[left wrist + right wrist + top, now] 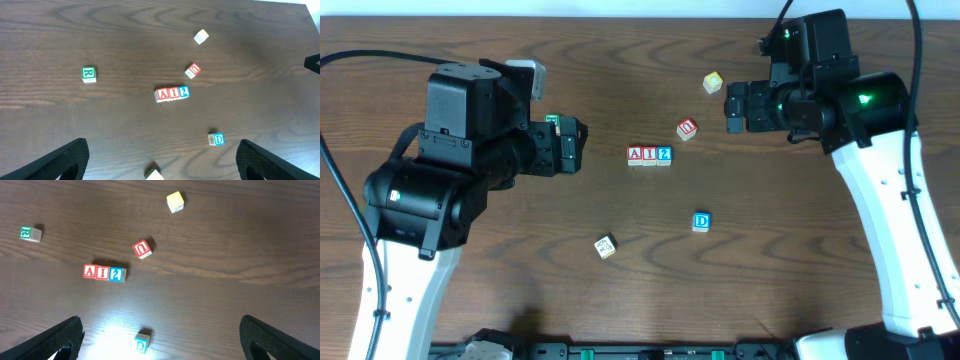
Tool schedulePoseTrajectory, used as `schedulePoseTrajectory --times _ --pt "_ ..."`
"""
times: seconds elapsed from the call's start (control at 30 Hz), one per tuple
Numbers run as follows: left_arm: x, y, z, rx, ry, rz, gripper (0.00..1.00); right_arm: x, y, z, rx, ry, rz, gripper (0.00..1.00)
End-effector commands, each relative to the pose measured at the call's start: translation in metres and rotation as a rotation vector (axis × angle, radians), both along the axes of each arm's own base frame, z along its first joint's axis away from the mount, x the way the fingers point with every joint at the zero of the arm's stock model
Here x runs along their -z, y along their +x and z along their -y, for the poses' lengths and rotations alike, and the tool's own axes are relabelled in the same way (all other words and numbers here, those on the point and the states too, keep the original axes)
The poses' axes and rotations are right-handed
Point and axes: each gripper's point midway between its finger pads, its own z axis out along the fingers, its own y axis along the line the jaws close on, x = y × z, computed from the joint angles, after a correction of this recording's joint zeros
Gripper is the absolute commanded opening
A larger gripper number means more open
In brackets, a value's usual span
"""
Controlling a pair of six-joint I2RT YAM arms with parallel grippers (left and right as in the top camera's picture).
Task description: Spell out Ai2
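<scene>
Three cubes stand touching in a row at the table's middle: the red A cube [635, 155], the red I cube [649, 155] and the blue 2 cube [664, 154]. The row also shows in the left wrist view, A [163, 94], I [173, 93], 2 [184, 91], and in the right wrist view, A [90, 271], I [103, 273], 2 [116, 274]. My left gripper [570, 145] is open and empty, left of the row. My right gripper [734, 107] is open and empty, up and right of the row.
A red cube with a rounder character [687, 129] lies tilted just up-right of the row. A blue D cube [701, 222] sits below right. A yellowish cube [712, 83] is farther back, a pale cube [606, 247] in front, and a green R cube [88, 74] at left.
</scene>
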Motion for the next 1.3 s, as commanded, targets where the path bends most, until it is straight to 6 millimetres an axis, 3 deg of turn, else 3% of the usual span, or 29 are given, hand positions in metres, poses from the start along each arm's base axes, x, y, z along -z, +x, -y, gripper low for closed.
schedulePoseTrajectory --times 0.0,0.13,0.27,0.47,0.57,0.63,0.93,1.1,1.27 --pt "0.001 0.0 -0.001 0.008 0.013 0.001 0.95 -0.005 -0.001 -0.002 -0.012 -0.005 0.013 0.99" --pt "0.005 -0.002 -0.006 -0.006 0.044 -0.01 0.95 -0.005 -0.001 -0.002 -0.012 -0.005 0.013 0.99" --pt "0.01 -0.007 -0.043 -0.132 0.201 -0.009 0.95 -0.005 -0.001 -0.002 -0.012 -0.005 0.013 0.99" --pt "0.0 -0.032 -0.096 -0.276 0.34 0.057 0.95 -0.005 -0.001 -0.002 -0.012 -0.005 0.013 0.99" --pt "0.01 -0.051 -0.129 -0.393 0.333 0.078 0.95 -0.005 -0.001 -0.002 -0.012 -0.005 0.013 0.99" --pt "0.023 -0.065 -0.14 -0.442 0.314 0.093 0.95 -0.005 -0.001 -0.002 -0.012 -0.005 0.013 0.99" --pt "0.1 -0.109 -0.145 -0.483 0.287 0.189 0.96 -0.005 -0.001 -0.002 -0.012 -0.005 0.013 1.0" --pt "0.142 -0.113 -0.141 -0.48 0.259 0.26 0.95 -0.005 -0.001 -0.002 -0.012 -0.005 0.013 0.99" --pt "0.167 -0.109 -0.137 -0.469 0.229 0.324 0.96 -0.005 -0.001 -0.002 -0.012 -0.005 0.013 0.99"
